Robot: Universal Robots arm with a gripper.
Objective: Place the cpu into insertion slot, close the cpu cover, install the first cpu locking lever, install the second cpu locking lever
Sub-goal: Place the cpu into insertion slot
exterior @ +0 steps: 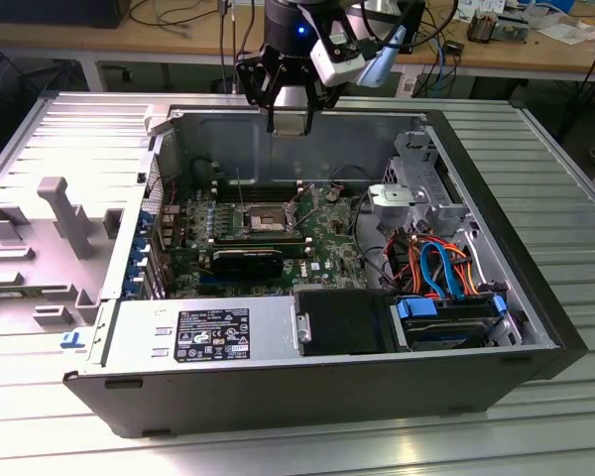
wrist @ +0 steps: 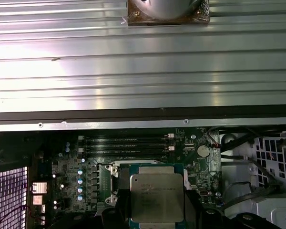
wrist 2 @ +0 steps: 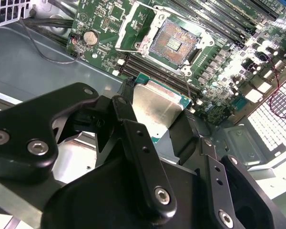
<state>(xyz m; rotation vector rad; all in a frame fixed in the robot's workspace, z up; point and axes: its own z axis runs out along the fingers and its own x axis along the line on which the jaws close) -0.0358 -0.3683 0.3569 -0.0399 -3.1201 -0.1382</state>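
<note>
"Gripper [exterior: 291, 127] of black jointed metal links: clamped or slack?"

"Clamped; in both wrist views its two black fingers [wrist 2: 131, 129] press on opposite edges of the cpu [wrist 2: 157, 107], a small flat square chip with a brushed silver-grey metal top and a narrow green rim; in the exterior view the gripper hangs over the far side of the open grey steel computer case [exterior: 278, 387], well above the board."

"How far along is the task, then?"

"By my reading, the first step is in hand and unfinished; the insertion slot [wrist 2: 174, 43], a square socket with a dark, finely speckled pin field inside a silver metal rim, lies bare on the green circuit board [wrist 2: 102, 21], apart from the chip; the cpu cover [wrist 2: 125, 24], a thin silver frame plate with a large square window, is swung open beside it; a thin bare-wire locking lever [wrist 2: 187, 82] looks unlatched; seating, cover and both levers are all left to do."

"And the surroundings?"

"Long black memory slots [wrist: 126, 143] run alongside the socket; beyond the case wall lies a ribbed aluminium table [wrist: 133, 71] — glossy, with bright reflections along its grooves."
</note>
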